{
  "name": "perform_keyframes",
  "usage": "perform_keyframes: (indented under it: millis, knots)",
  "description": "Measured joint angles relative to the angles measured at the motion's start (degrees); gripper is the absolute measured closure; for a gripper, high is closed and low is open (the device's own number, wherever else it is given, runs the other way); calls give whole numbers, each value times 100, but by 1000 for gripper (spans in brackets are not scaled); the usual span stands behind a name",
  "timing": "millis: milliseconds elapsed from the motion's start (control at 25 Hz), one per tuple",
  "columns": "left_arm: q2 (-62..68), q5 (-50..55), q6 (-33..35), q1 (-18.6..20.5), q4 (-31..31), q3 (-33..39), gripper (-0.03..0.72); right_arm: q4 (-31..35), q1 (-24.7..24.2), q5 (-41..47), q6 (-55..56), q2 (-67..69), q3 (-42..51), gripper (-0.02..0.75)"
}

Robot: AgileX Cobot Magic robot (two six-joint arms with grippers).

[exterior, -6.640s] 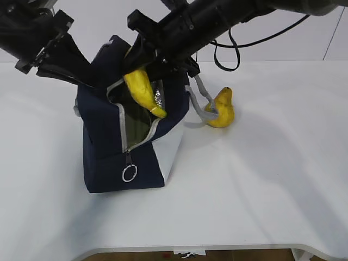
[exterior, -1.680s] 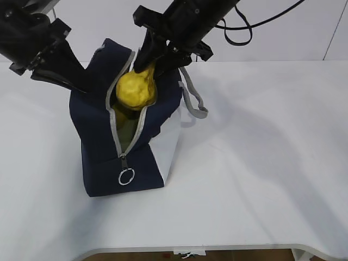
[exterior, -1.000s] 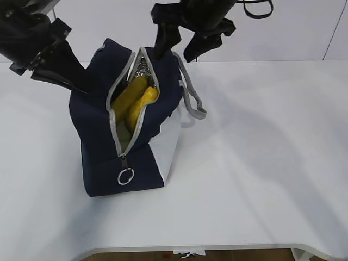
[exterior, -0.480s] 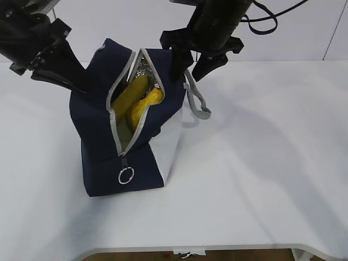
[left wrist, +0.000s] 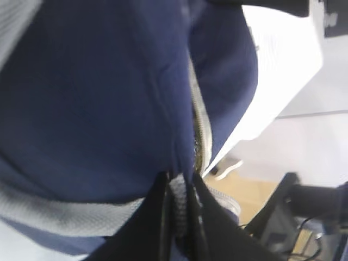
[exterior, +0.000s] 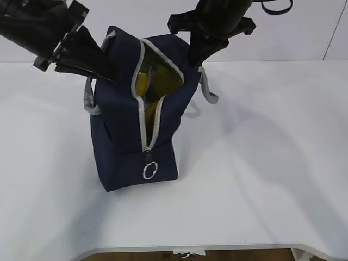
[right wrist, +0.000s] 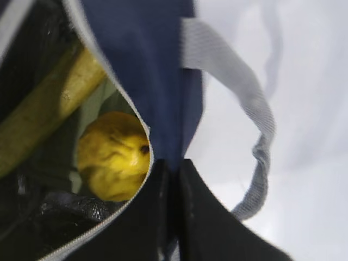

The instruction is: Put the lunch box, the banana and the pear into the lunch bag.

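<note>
Both sets of fingers pinch the lunch bag (exterior: 130, 109), left fingers (left wrist: 176, 217) on the grey handle webbing, right fingers (right wrist: 171, 212) on the opening's edge, pear (right wrist: 113, 162) and banana (right wrist: 49, 111) inside.

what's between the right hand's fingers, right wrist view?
The dark navy fabric lunch bag's zipper-side edge: the right hand is shut on it. The lumpy golden-yellow pear lies inside the bag, left of the fingers.

No readable text — no labels, no numbers.
</note>
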Motion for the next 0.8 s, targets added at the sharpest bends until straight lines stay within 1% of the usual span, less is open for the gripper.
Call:
perform_keyframes:
  millis: [80, 160, 400, 680, 800]
  knots:
    - [0, 0, 0, 0, -78, 0, 673, -135, 0, 13, 0, -144, 10, 733]
    - [11, -347, 0, -288, -234, 0, 673, -203, 0, 26, 0, -272, 26, 733]
    - [75, -779, 0, -582, -317, 0, 673, -543, -10, 34, 108, -499, 379, 734]
    - [85, -853, 0, -605, -330, 0, 671, -546, -10, 34, 125, -499, 404, 734]
    - [85, -862, 0, -605, -330, 0, 659, -442, -10, 34, 139, -499, 404, 734]
